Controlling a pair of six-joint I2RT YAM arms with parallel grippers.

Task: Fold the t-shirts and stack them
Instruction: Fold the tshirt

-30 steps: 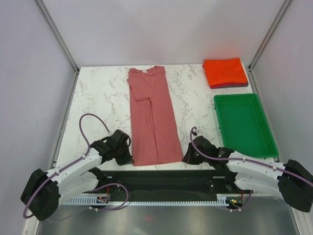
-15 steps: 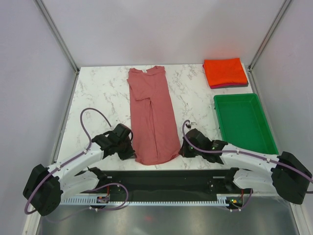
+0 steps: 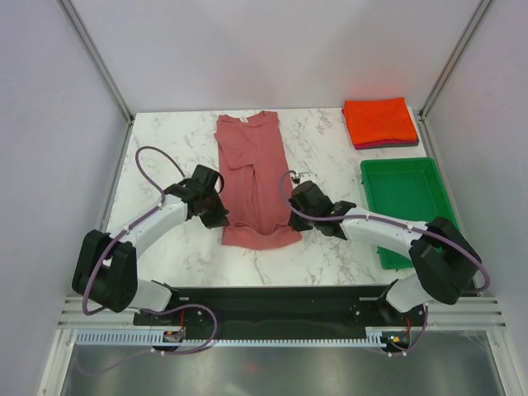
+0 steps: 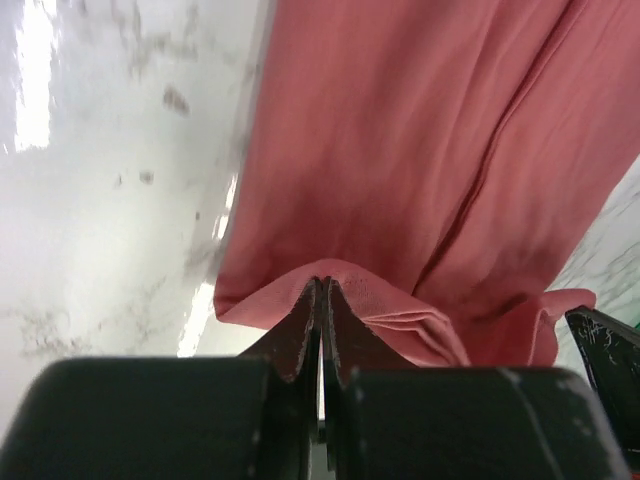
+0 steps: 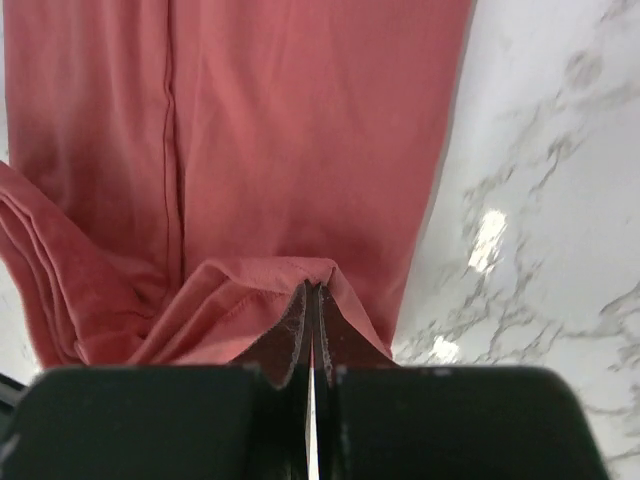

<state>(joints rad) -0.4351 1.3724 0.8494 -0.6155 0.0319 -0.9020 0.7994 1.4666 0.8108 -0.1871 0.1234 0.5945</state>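
The white marble tabletop [image 3: 165, 148] holds a rose-red t-shirt [image 3: 252, 165]. It lies long and thin down the middle, with its neck at the far end.

The left gripper [image 3: 218, 216] is at the left edge of this t-shirt, down by its near end. Its two fingers are pressed together on a bit of the red cloth. In the left wrist view, the left gripper [image 4: 320, 290] pinches a small peak of cloth, and loose folds hang under it.

The near end of the t-shirt is lifted and bent back over the rest, so a soft round fold shows at the near side.

The right gripper [image 3: 292, 208] is at the right edge of the t-shirt, across from the left one. It is also pressed tight on the cloth, as the right wrist view [image 5: 310, 290] shows.

Far to the right of the t-shirt's neck, a folded orange-red t-shirt [image 3: 379, 120] lies on top of a dark maroon t-shirt [image 3: 388, 144]. A green plastic tray [image 3: 408, 162] sits to the right of the rose-red t-shirt's lower half.
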